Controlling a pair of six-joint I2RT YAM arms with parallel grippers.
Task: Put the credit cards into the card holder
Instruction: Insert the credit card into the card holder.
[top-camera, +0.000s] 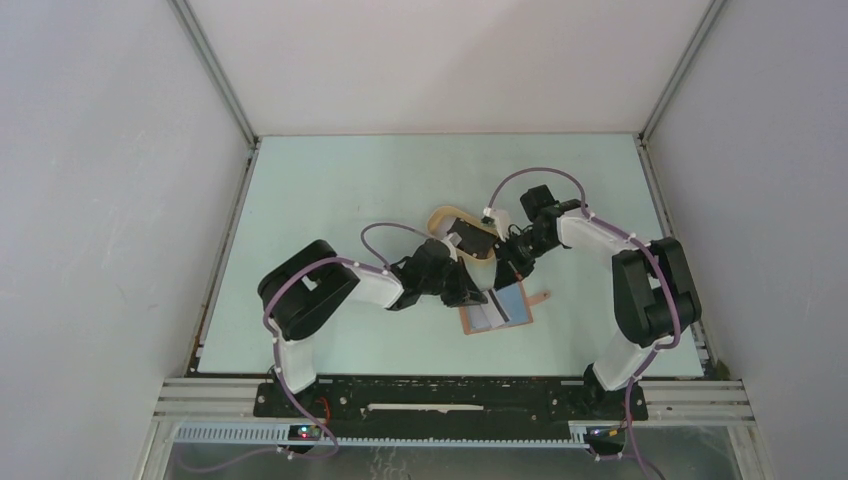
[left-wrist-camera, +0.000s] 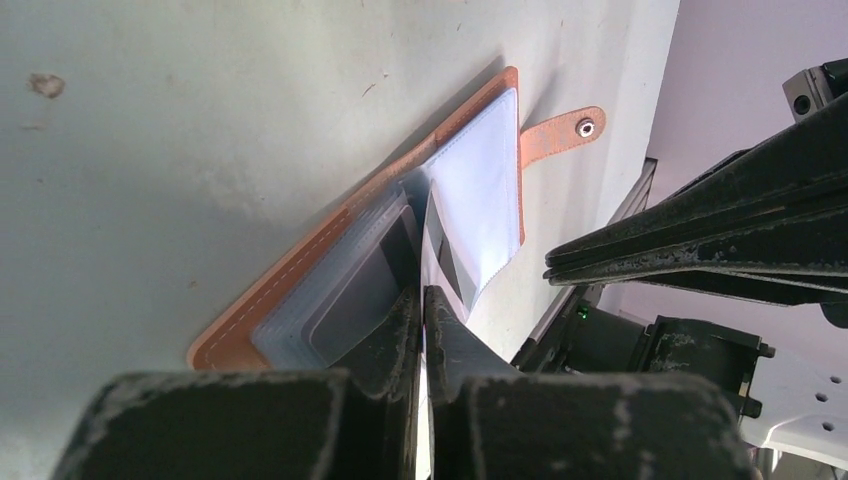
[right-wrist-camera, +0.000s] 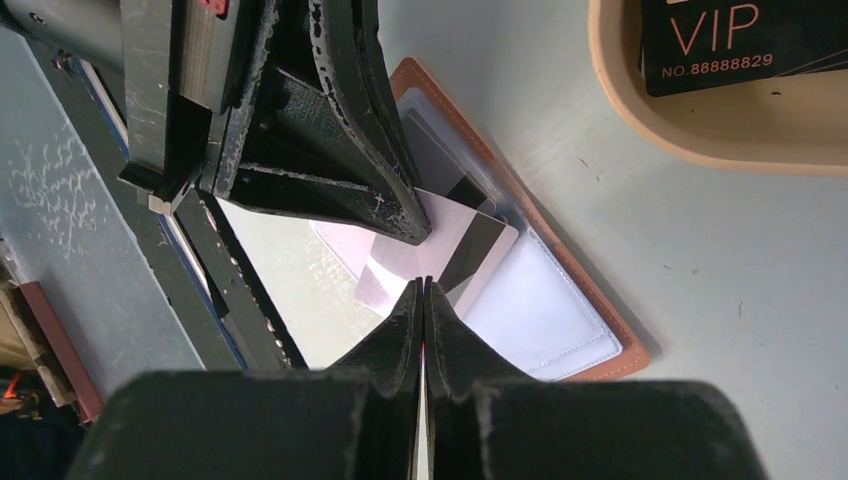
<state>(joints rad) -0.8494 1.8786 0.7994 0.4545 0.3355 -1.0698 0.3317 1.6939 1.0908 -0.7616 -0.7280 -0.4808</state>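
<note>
The card holder (top-camera: 500, 312) lies open and flat on the pale green table (top-camera: 330, 190), just in front of the two arms' meeting point, light blue pockets facing up and its snap tab (left-wrist-camera: 560, 135) sticking out to one side. A whitish card (right-wrist-camera: 450, 250) with a dark stripe stands tilted over the open pockets, one end down near the fold; whether that end sits inside a pocket cannot be told. The left gripper (left-wrist-camera: 423, 295) has its fingers pressed almost together, pinching this card edge-on as a thin white sliver between them. The right gripper (right-wrist-camera: 423, 285) is fully closed with nothing between its fingers, its tips hovering clear of the card. Just beyond the card holder sits an oval beige tray (right-wrist-camera: 640, 130) containing a black card (right-wrist-camera: 740, 40) printed with "VIP".
</note>
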